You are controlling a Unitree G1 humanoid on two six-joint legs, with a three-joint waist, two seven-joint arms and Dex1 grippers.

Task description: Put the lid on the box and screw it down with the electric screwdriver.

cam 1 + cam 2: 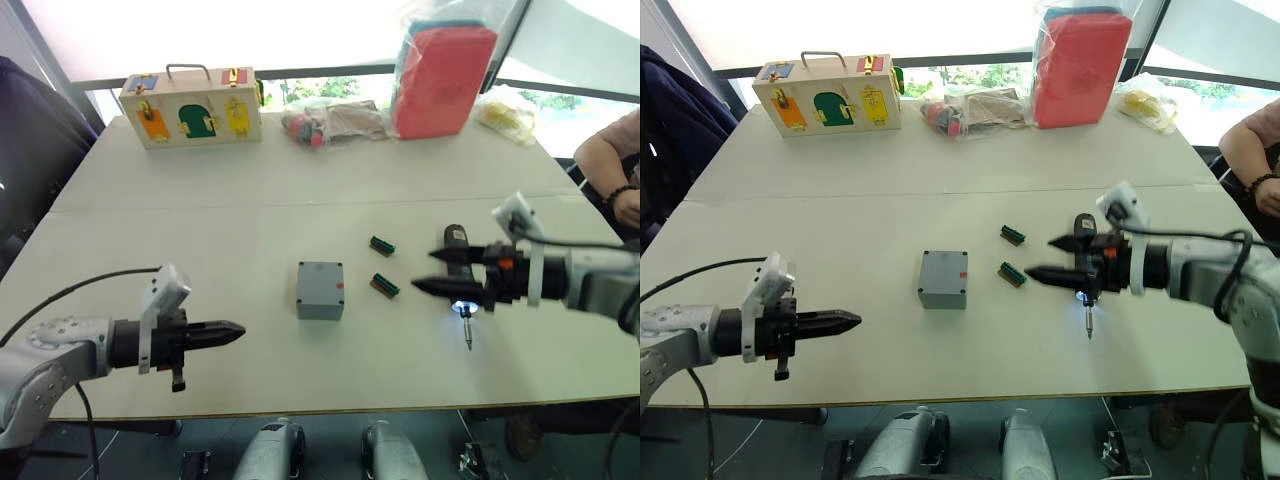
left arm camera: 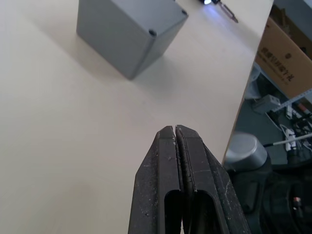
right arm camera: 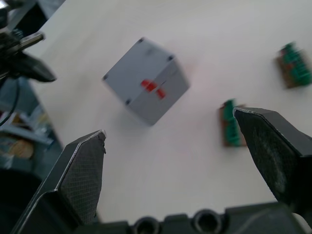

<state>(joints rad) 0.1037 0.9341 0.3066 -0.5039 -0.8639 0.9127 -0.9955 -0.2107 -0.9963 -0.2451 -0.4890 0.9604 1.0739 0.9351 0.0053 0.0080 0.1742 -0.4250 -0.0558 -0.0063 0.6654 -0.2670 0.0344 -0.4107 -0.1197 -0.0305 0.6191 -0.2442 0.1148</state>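
Observation:
The grey box stands mid-table with the lid lying flat on top; a red mark crosses their seam. To its right the electric screwdriver lies on the table, its tip lit blue and its metal bit pointing toward the front edge. My right gripper hovers open just over the screwdriver, both fingers reaching across above it, pointing toward the box. My left gripper is shut and empty, low near the front left, aimed at the box.
Two small green blocks lie between box and screwdriver. A wooden case with coloured doors, plastic bags and a red pouch line the far edge. A person's arm rests at the right.

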